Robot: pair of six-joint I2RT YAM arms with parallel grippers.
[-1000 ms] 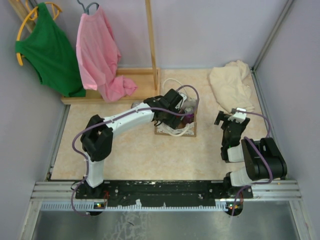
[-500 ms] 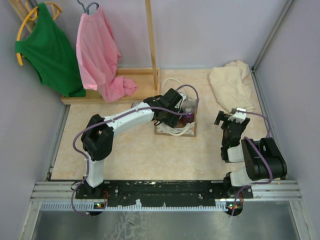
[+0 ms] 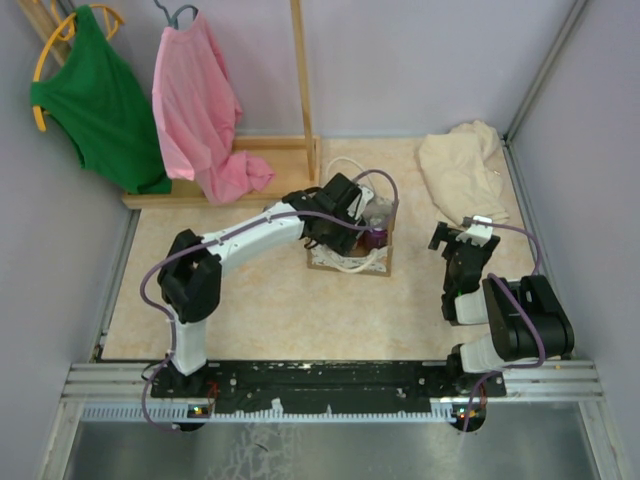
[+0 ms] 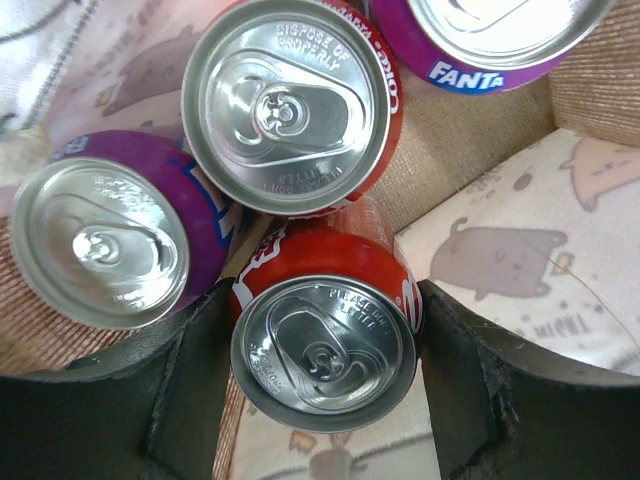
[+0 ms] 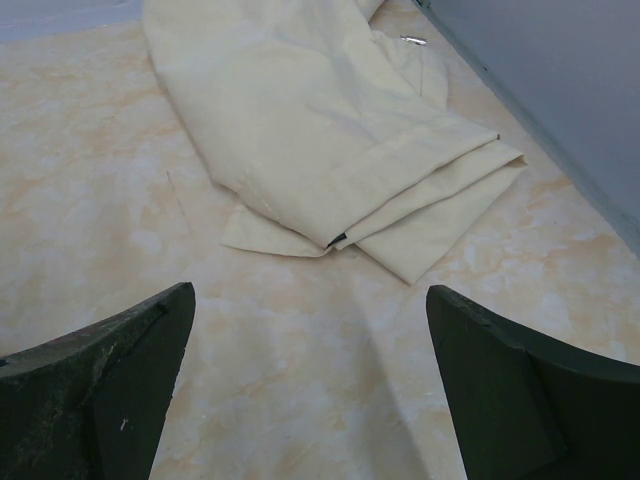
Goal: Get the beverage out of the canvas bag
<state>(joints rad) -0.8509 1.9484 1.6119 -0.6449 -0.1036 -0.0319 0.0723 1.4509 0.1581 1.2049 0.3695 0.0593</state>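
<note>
Left claw [image 4: 325,400] sits inside the boxy beige canvas bag [image 3: 350,263], dark pads [image 4: 190,400] pressed to both sides of a glossy red can [image 4: 325,340] among other cylindrical cans [image 4: 285,105]. Right claw [image 5: 310,390] gapes empty above the marbled desk [image 5: 100,200].

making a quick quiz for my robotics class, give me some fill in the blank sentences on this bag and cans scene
1. The left fingers press on both sides of a ____ can.
2. The canvas bag holds ____ cans in all.
3. The can marked Fanta is ____ in colour.
4. The right fingers stand ____ over the table, holding nothing, with the cream cloth ahead.

Missing words: red; four; purple; open
</note>
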